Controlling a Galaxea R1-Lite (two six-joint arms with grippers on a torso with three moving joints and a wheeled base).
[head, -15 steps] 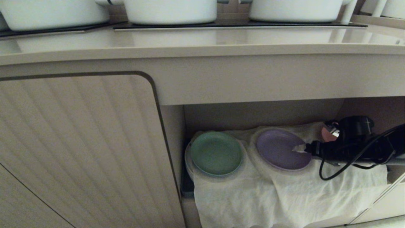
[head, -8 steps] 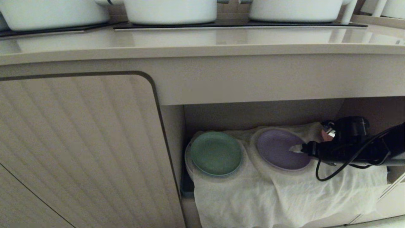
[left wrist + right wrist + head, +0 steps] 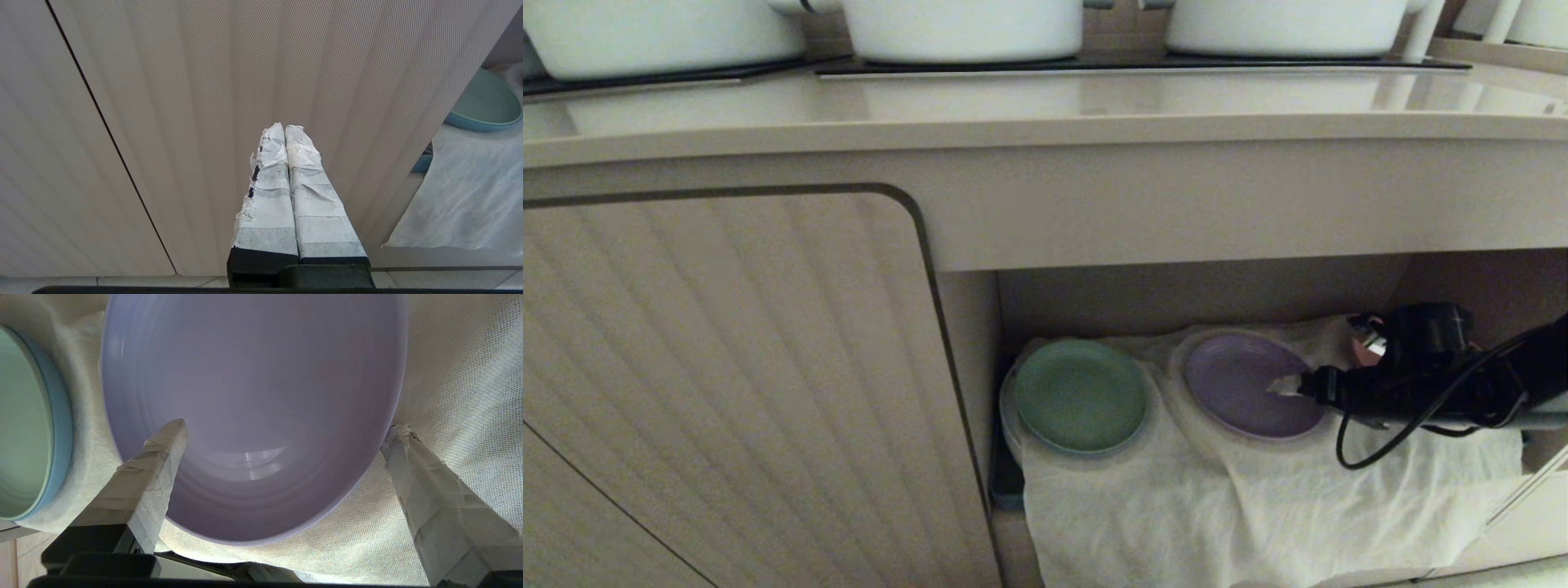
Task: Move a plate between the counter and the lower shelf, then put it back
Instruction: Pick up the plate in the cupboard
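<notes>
**Right pincer straddles the lilac plate's rim on the lower shelf**

The lilac plate (image 3: pixel 1245 384) lies flat on the white cloth (image 3: pixel 1258 506) that drapes the lower shelf (image 3: pixel 1176 294), just beside the green plate (image 3: pixel 1081 395) and below the table (image 3: pixel 1045 106). The cloth humps up under each plate, so the rims stand a little proud of it, which probably leaves room for a finger to slip beneath.

The right pincer (image 3: pixel 282 430) reaches in from the right with its tape-wrapped fingers (image 3: pixel 159 457) spread wide: one lies over the plate's inner face, the other outside the rim, against the cloth. That stance suits a pinch on the rim; nothing is clamped yet. A pink plate (image 3: pixel 1364 349) is mostly hidden behind the arm.

The left pincer (image 3: pixel 285 130) hangs parked before the ribbed cabinet door (image 3: pixel 163 102), its fingers pressed together on nothing.

White pots (image 3: pixel 964 28) stand on the black hob panels (image 3: pixel 1094 64) above. No brand, label or writing can be read anywhere.
</notes>
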